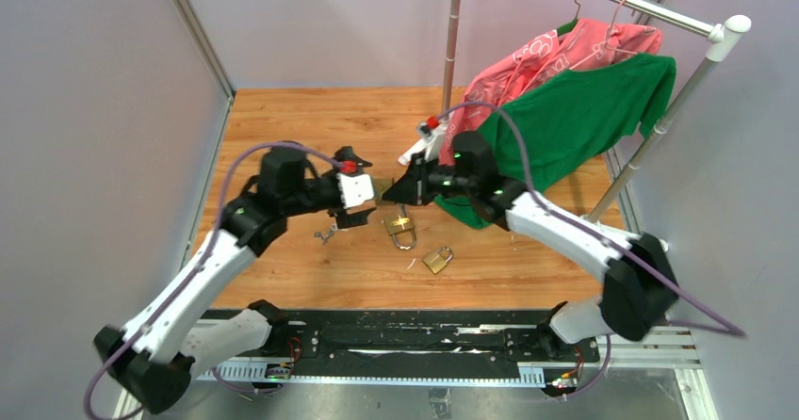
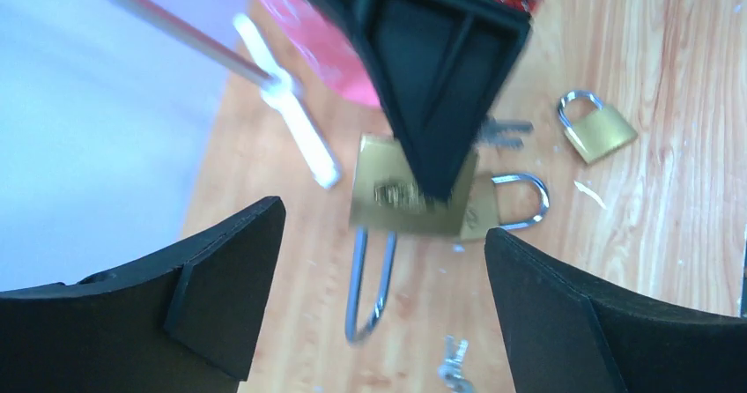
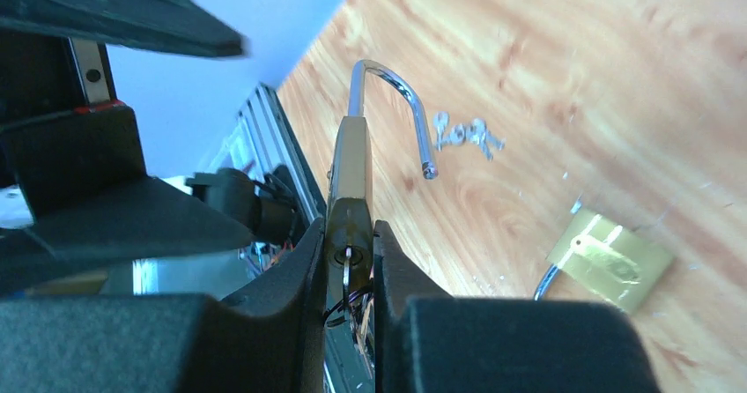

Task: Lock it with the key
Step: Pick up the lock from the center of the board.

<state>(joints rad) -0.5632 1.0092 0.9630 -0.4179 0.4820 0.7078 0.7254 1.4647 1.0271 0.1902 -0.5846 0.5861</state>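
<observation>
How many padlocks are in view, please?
3: the held padlock in the right pincer; the middle padlock on the table; the small padlock farther right. Others could hide under clothing.

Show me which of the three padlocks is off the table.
The long-shackle padlock pinched in the right gripper, with its shackle open. The middle padlock and the rightmost padlock lie flat on the table.

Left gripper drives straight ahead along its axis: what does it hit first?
Most likely the brass padlock clamped in the right gripper, dead ahead between the left gripper's open fingers; depth is unclear.
</observation>
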